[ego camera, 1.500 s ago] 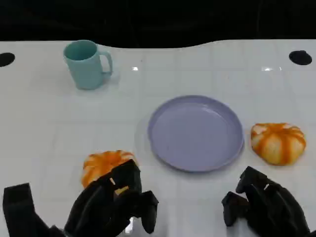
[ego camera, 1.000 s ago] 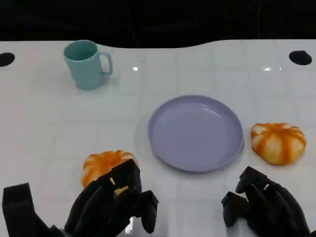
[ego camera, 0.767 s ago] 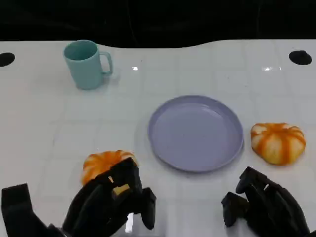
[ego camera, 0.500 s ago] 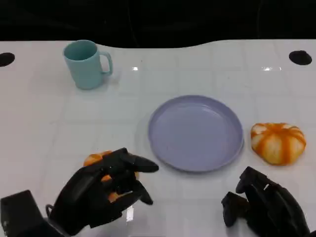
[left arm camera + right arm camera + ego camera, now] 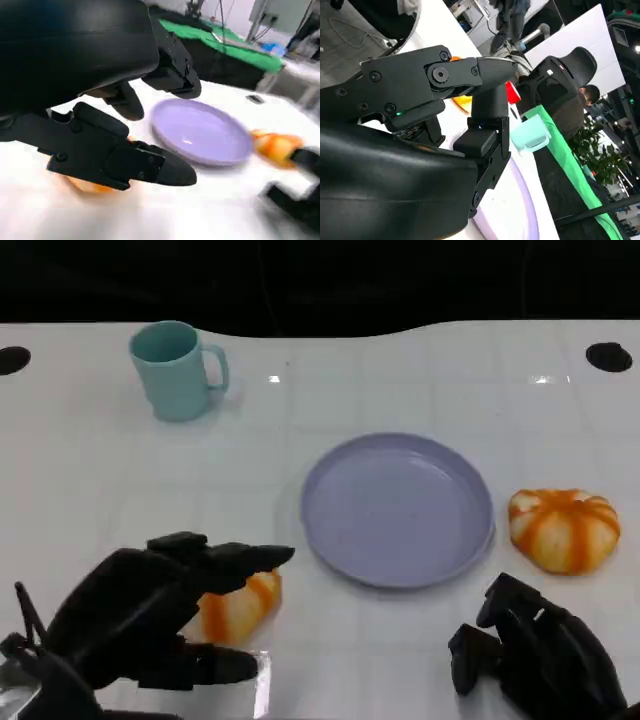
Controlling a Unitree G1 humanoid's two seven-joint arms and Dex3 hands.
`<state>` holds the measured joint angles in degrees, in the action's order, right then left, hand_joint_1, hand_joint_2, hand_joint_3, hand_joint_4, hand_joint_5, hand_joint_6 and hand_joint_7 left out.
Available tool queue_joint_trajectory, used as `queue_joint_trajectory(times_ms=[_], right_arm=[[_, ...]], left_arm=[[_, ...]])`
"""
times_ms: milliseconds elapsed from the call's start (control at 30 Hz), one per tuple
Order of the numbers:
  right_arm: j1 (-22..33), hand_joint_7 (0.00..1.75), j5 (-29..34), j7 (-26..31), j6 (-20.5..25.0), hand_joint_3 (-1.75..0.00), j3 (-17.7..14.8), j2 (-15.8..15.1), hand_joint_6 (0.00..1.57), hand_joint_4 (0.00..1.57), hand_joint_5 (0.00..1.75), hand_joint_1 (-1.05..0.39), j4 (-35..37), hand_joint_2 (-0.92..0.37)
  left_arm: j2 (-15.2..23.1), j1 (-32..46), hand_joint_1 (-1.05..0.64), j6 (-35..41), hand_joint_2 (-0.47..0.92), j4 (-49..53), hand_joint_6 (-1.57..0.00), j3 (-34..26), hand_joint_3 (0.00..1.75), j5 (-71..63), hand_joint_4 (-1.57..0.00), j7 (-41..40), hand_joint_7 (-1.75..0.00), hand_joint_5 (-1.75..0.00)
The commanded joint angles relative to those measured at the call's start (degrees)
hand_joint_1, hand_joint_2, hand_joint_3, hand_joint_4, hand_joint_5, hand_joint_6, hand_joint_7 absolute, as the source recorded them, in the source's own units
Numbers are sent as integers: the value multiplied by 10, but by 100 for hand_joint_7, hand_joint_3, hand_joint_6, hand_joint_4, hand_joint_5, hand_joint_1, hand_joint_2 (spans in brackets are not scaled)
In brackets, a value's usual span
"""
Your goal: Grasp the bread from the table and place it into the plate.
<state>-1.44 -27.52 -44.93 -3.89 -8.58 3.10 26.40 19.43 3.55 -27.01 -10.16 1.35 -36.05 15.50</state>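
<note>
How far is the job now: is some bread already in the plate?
Not yet: the plate holds nothing. The left robot hand is spread open over the near bread, without a visible grip. The other bread lies untouched. Grasping, lifting and placing are left.

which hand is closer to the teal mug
Left. The left hand sits at the near left, on the teal mug's side; the right hand is at the near right, beyond the plate.
</note>
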Motion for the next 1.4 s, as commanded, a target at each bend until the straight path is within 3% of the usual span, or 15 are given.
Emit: queue_joint_trajectory(times_ms=[33, 233, 467, 700, 967, 1100, 1133, 1167, 1200, 1267, 1300, 1333, 1367, 1400], right_arm=[[-6, 141, -6, 0, -2, -22, -8, -5, 69, 78, 167, -55, 8, -92], [-5, 141, -3, -1, -4, -23, -6, -6, 69, 77, 168, -56, 5, -92], [1, 142, -3, -2, -7, -24, -5, -5, 69, 77, 169, -55, -1, -92], [5, 143, -5, 2, -1, -24, -4, -3, 69, 77, 170, -55, -9, -92], [6, 144, -3, 2, -3, -23, -3, -4, 69, 77, 172, -56, -11, -92], [9, 146, 1, 5, -7, -24, -1, -4, 68, 76, 173, -56, -15, -92], [9, 146, -1, 3, -5, -24, -2, -4, 68, 76, 173, -55, -14, -92], [9, 146, -3, 1, -3, -24, -2, -5, 68, 76, 173, -55, -14, -92], [10, 146, -4, 0, -1, -24, -2, -5, 68, 76, 173, -55, -15, -92], [11, 146, -6, 0, 2, -24, -3, -5, 67, 75, 173, -55, -17, -92], [11, 146, -6, 1, 3, -23, -3, -5, 67, 75, 173, -55, -18, -92], [11, 146, -6, 2, 4, -23, -3, -5, 67, 75, 173, -55, -19, -92], [12, 145, -5, 3, 4, -23, -3, -5, 67, 75, 173, -55, -19, -92], [11, 145, -5, 3, 4, -23, -3, -6, 68, 75, 173, -55, -19, -92]], left_arm=[[25, -4, -75, 41, 92, -27, -36, 20, 19, -104, -28, -37, -1, -53], [32, -14, -72, 98, 92, -41, -40, 55, 8, -213, -33, -68, -2, -50], [44, -51, -68, 148, 92, 7, -39, 103, 3, -252, -38, -53, 0, -40], [55, -114, -64, 167, 91, 120, -37, 161, 1, -254, -40, -49, 0, -32], [42, -171, -63, 187, 91, 249, -37, 213, 0, -236, -43, -67, 0, -26], [40, -195, -52, 159, 92, 325, -40, 234, 1, -211, -52, -120, -1, -26], [39, -201, -47, 145, 92, 347, -43, 238, 2, -206, -58, -150, -3, -29], [38, -207, -41, 125, 92, 374, -49, 242, 5, -202, -61, -193, -2, -47], [36, -214, -32, 103, 92, 405, -64, 246, 15, -198, -66, -243, -4, -92], [31, -229, -27, 72, 92, 461, -91, 255, 36, -197, -75, -328, -9, -129], [29, -237, -27, 63, 89, 482, -110, 259, 55, -194, -80, -352, -21, -149], [29, -244, -27, 53, 85, 499, -114, 265, 68, -195, -81, -376, -33, -158], [29, -249, -28, 43, 80, 515, -105, 270, 76, -196, -81, -402, -73, -166], [30, -254, -26, 35, 74, 526, -89, 275, 86, -198, -83, -423, -126, -171]])
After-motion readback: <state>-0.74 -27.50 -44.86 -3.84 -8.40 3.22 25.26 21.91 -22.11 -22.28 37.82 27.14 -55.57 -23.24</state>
